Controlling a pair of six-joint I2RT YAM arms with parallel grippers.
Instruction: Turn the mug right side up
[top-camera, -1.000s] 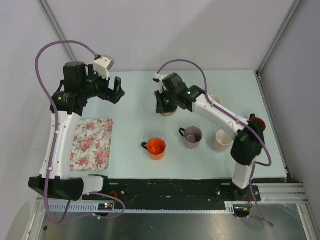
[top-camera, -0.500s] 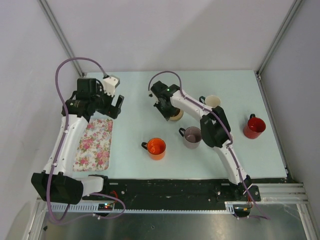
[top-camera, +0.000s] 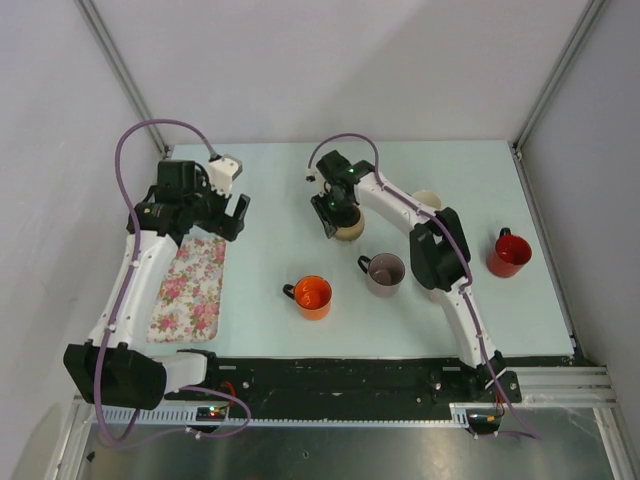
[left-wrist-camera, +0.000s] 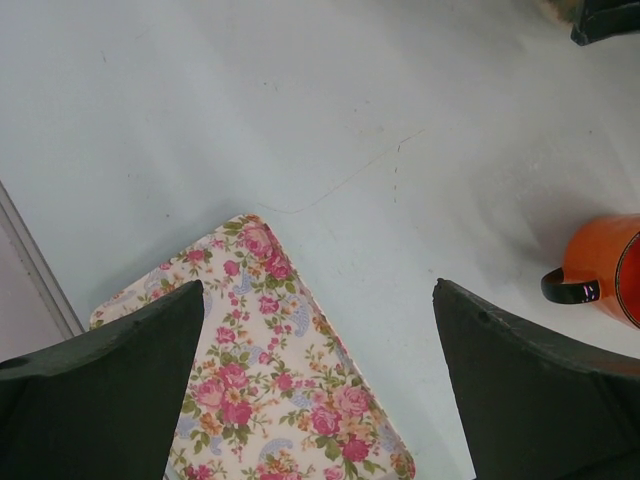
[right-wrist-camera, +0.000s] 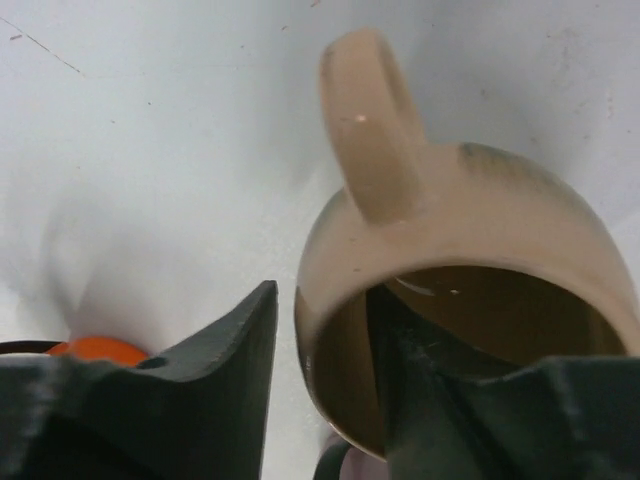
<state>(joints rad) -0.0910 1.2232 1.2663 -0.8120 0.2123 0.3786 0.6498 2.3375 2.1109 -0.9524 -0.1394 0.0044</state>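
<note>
Tan glazed mug (right-wrist-camera: 470, 220) with one loop handle: this is your task item. It sits toward the far middle of the pale green bench (top-camera: 270, 180), directly under the right hand (right-wrist-camera: 322, 290). Condition: your right wrist view shows its mouth turned toward the camera and its handle pointing away. The outer wall is also on show, but I judge it upright, standing on its base. Progress, as a judgement: the turn is finished. What is left for you is to finish letting go and draw clear. Right hand: the fingers are set to a narrow gap astride the mug's wall at the rim, one finger inside the mouth and the other outside. A thin sliver of bench shows between the outer finger and the wall, so the wall is not clamped. Left hand (left-wrist-camera: 318, 290): spread wide, holding nothing, hanging over a corner of the rose-printed cloth mat (left-wrist-camera: 270, 390), well apart from the mug. Also on the bench, mouth-up as far as the top view shows: an orange mug (top-camera: 313, 297), a mauve mug (top-camera: 384, 272), and a red mug (top-camera: 508, 253) at the right. A cream mug (top-camera: 428, 200) is partly hidden behind the right arm.
</note>
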